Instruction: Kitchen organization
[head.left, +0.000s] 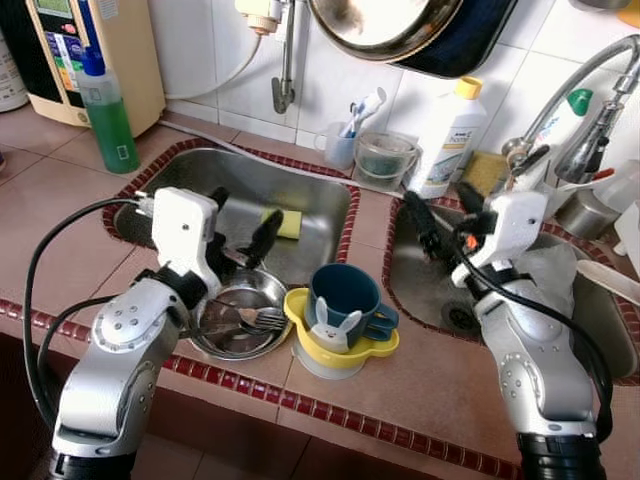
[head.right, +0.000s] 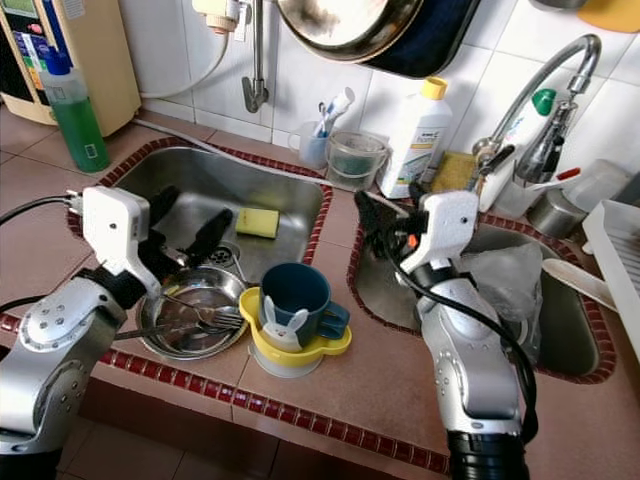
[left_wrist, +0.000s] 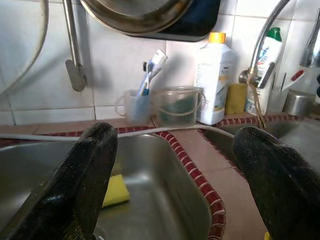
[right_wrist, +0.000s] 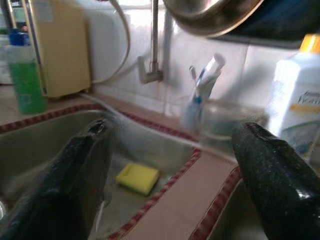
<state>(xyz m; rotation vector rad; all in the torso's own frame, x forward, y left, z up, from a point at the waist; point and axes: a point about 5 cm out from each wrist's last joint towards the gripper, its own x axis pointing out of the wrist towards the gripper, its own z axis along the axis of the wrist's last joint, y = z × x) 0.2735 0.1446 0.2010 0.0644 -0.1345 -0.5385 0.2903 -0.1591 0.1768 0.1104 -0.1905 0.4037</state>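
A steel bowl (head.left: 238, 318) holding forks rests on the front rim of the left sink (head.left: 320, 195). Beside it on the tiled counter stands a dark blue mug (head.left: 343, 297), set inside a yellow bowl (head.left: 345, 345) with a white bunny figure. A yellow sponge (head.left: 286, 222) lies in the left sink. My left gripper (head.left: 243, 220) hangs open over that sink, just above the steel bowl, holding nothing. My right gripper (head.left: 445, 210) is open and empty above the near-left corner of the right sink (head.left: 425, 275). The left wrist view looks between its fingers (left_wrist: 75, 185) at the sponge (left_wrist: 116, 190).
A green soap bottle (head.left: 108, 110) and a beige appliance (head.left: 100, 50) stand at the back left. A toothbrush cup (head.left: 342, 145), a clear container (head.left: 385, 155) and a white bottle (head.left: 447, 140) line the back wall. A faucet (head.left: 585, 80) arches over the right sink; a pan (head.left: 400, 25) hangs above.
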